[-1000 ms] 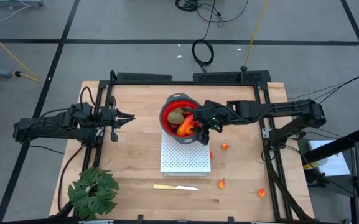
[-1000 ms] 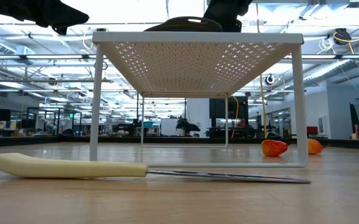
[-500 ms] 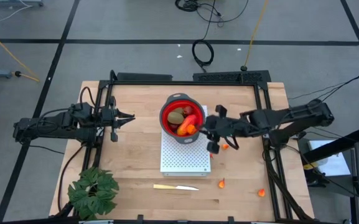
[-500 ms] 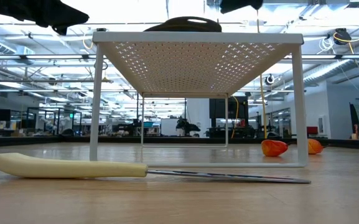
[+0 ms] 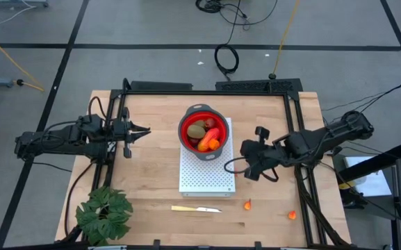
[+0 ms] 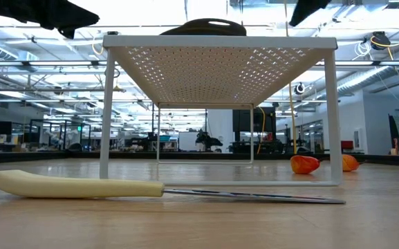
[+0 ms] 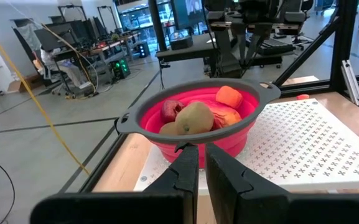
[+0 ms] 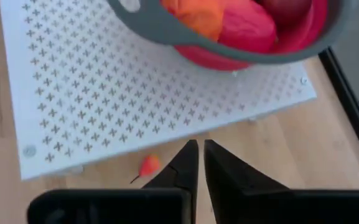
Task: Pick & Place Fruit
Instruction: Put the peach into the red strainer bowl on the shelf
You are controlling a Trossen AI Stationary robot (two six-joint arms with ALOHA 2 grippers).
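Beside the white rack [image 5: 207,173], I hold my right gripper [image 5: 251,167] with jaws together, empty, near a loose orange bit [image 8: 148,165]. Most fruit [image 5: 205,133] sits in the red bowl [image 5: 187,118] atop it; my left gripper [image 5: 139,130] waits closed, well clear.

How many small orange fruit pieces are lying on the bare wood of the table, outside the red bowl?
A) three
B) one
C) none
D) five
A: in the high view one small orange piece lies in front of the white rack, another lies further right near the table edge, and the right wrist view shows a third beside the rack; the rest of the fruit sits in the red bowl.
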